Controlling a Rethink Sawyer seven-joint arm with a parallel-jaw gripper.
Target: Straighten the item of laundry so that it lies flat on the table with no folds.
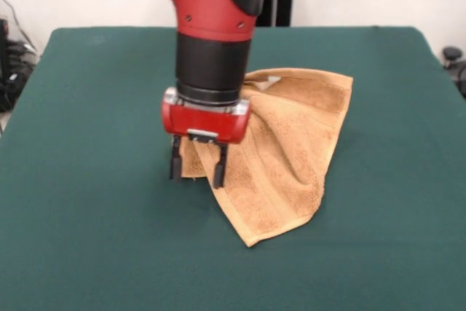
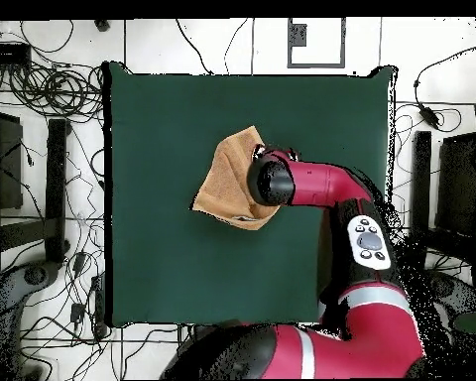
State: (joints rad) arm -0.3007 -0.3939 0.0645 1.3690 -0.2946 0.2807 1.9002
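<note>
Lying near the centre of the frame is one tan towel (image 1: 291,143), rumpled rather than flat: a layer is folded over, its ribbed band runs diagonally, and one corner points toward the lower middle of the picture. One dark green table (image 1: 87,238) carries it. One gripper (image 1: 198,165) hangs over the towel's left edge, its two black fingers (image 1: 219,167) spread, towel visible between them.
</note>
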